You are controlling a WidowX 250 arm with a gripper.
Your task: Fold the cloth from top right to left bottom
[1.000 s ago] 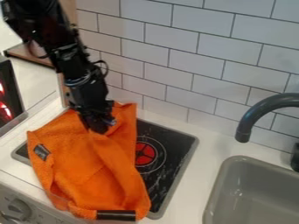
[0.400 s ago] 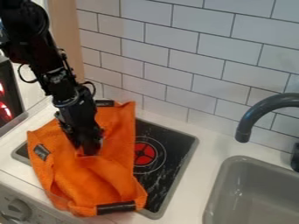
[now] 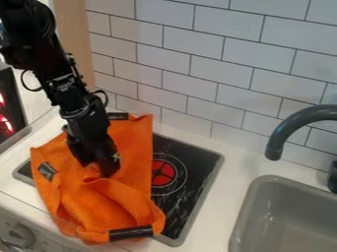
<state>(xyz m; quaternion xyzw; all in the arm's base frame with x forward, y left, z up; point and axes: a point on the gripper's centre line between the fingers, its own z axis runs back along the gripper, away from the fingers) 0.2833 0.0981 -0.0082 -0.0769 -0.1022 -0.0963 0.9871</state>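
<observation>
My gripper (image 3: 104, 172) hangs over the middle of the orange cloth (image 3: 121, 204), its tip down against the fabric. A raised, bunched fold of cloth stands right at the tip, and I cannot tell whether it is gripped. The cloth lies over the left part of the black stove top (image 3: 191, 160), with one dark strip at its upper edge, one on the left and one at the bottom edge.
A red burner mark (image 3: 162, 173) shows just right of the cloth. Further right are the grey sink (image 3: 289, 221) and its dark curved faucet (image 3: 284, 130). A tiled wall (image 3: 217, 59) stands behind, and a stove knob (image 3: 21, 235) sits at the lower left.
The gripper has come down from the cloth's upper part to its middle, and the fabric there has bunched up. The upper dark strip has come into view, and the bottom edge has shifted slightly upward.
</observation>
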